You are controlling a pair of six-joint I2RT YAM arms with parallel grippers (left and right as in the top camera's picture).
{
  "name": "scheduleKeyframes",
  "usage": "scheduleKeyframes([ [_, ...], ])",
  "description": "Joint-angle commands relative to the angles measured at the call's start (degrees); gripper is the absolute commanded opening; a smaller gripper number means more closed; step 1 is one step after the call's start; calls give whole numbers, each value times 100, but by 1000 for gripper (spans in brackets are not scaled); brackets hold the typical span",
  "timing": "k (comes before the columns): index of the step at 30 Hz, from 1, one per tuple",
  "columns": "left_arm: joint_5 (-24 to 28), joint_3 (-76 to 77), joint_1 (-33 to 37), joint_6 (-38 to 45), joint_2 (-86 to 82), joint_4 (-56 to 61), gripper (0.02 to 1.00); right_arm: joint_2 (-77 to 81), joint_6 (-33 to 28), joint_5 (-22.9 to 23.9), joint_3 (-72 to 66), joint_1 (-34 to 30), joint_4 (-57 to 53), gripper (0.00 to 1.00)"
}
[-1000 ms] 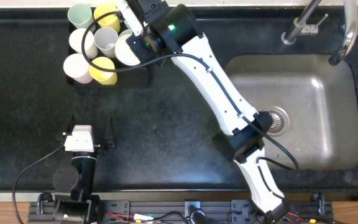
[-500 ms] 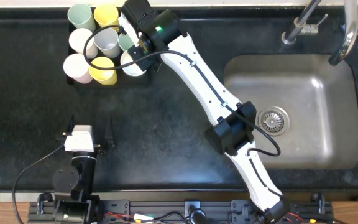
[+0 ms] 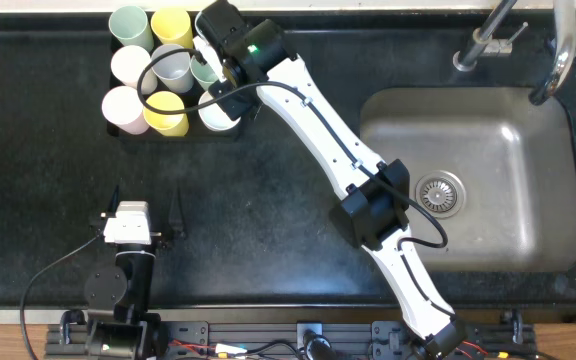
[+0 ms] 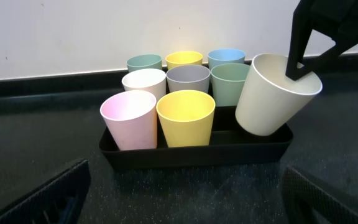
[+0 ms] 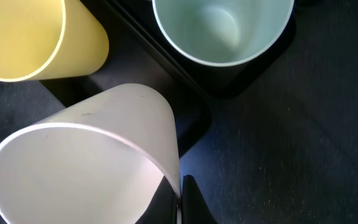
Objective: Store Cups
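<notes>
The right arm stretches out from its base in a long diagonal, bent at the elbow midway, with the wrist angled downward. The right gripper is clamped on the rim of a white cup, one finger inside the mouth and one against the outer wall. The cup hangs tilted beneath the fingers. The left arm sits folded over its base, and the left gripper is held level with its fingers spread wide.
</notes>
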Motion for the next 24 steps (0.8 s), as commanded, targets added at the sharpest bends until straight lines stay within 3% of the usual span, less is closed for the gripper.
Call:
scheduleKeyframes([
  [1, 17, -4, -17, 107, -57, -15, 998, 76, -42, -81, 0, -31, 63, 42],
  [24, 17, -4, -17, 107, -57, -15, 998, 424, -44, -278, 0, -131, 136, 45],
])
